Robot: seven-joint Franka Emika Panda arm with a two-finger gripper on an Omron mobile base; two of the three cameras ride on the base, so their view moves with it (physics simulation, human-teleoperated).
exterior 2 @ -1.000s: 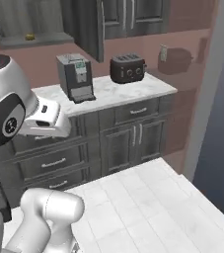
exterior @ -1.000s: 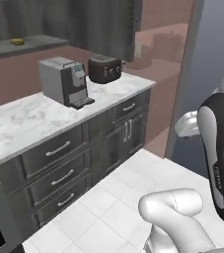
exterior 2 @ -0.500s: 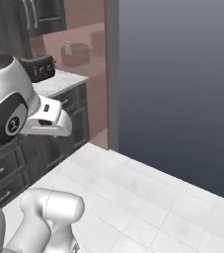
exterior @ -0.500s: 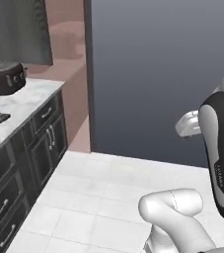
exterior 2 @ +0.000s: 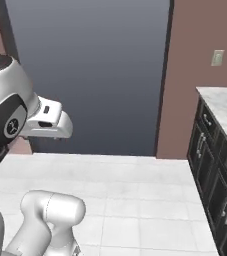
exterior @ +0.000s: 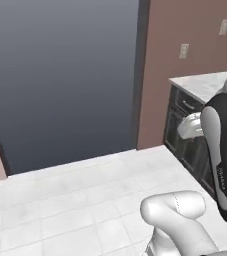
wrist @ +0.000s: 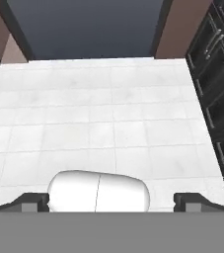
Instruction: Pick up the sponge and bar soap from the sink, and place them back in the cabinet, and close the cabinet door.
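The gripper (wrist: 111, 201) points down at the white tile floor (wrist: 108, 123), its two dark fingertips (wrist: 32, 201) spread as wide as they go, one at each lower corner of the hand view, and nothing sits between them. No grip on anything here.

Ahead of the base there's a broad dark opening (exterior: 60, 75), a flat blue-grey void framed by a dark post (exterior: 141, 70) and a reddish-brown wall (exterior: 185, 60). Over on the right in both base views runs a marble counter (exterior 2: 222, 107) above dark cabinets with silver handles (exterior 2: 205, 145); in the left base view the same counter (exterior: 205, 82) peeks out behind the arm. Two pale wall plates are on that brown wall, one low (exterior: 184, 50) and one higher (exterior: 224, 26); whether they are switches or outlets is hard to say at this size.

In the hand view the dark cabinet fronts (wrist: 217, 74) line the right edge, their handles catching light, and the floor runs up to the dark opening at the top.

As for the task's things: sponge, soap, sink and wall cabinet lie somewhere outside these views, so their places can't be told from here.
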